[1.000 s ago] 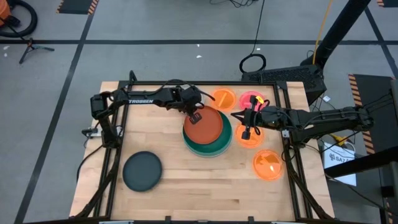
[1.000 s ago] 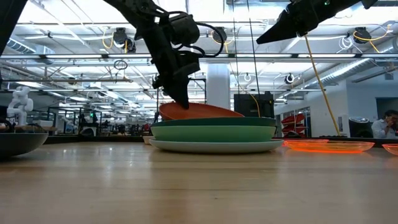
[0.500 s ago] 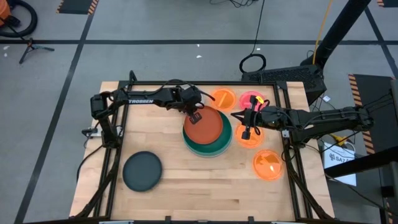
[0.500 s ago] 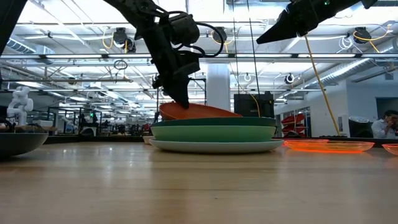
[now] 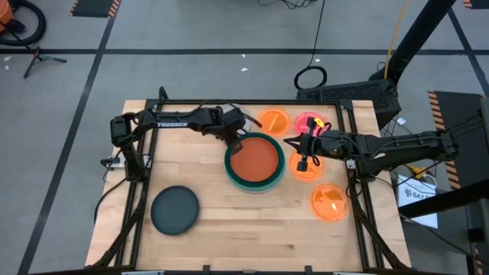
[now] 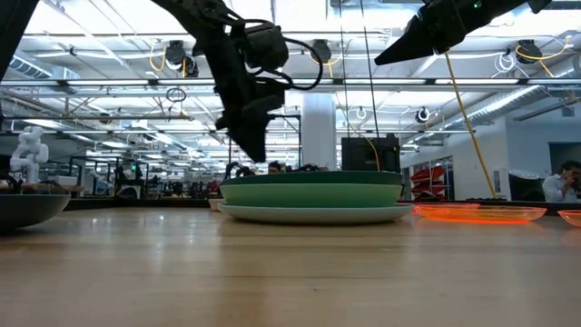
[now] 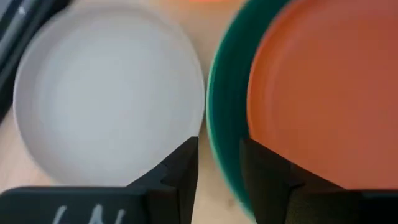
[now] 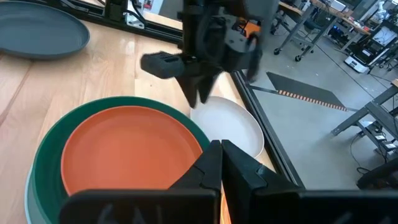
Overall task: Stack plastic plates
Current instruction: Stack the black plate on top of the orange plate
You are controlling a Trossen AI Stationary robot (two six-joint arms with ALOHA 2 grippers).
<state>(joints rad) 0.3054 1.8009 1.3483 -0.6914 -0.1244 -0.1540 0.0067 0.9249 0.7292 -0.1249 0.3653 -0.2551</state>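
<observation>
With the rust-orange plate (image 5: pixel 255 157) lying flat in the dark green plate (image 5: pixel 276 145) atop the stack at counter (image 5: pixel 229 229) centre, left gripper (image 5: pixel 234 134) hovers at the stack's 10 o'clock rim, jaws slightly spread, holding nothing. Right gripper (image 5: pixel 303 162) waits at 3 o'clock, jaws pressed together. Dark grey plate (image 5: pixel 175 210) sits at 7 o'clock, well apart.

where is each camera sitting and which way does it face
High view: overhead, facing straight down; both arms, rust-orange plate on the stack.
Low view: table height, facing level across; left gripper above the stack's rim.
Left wrist view: faces down past its own fingers onto beige plate.
Right wrist view: faces across the stack toward the left gripper.
All share the stack.
</observation>
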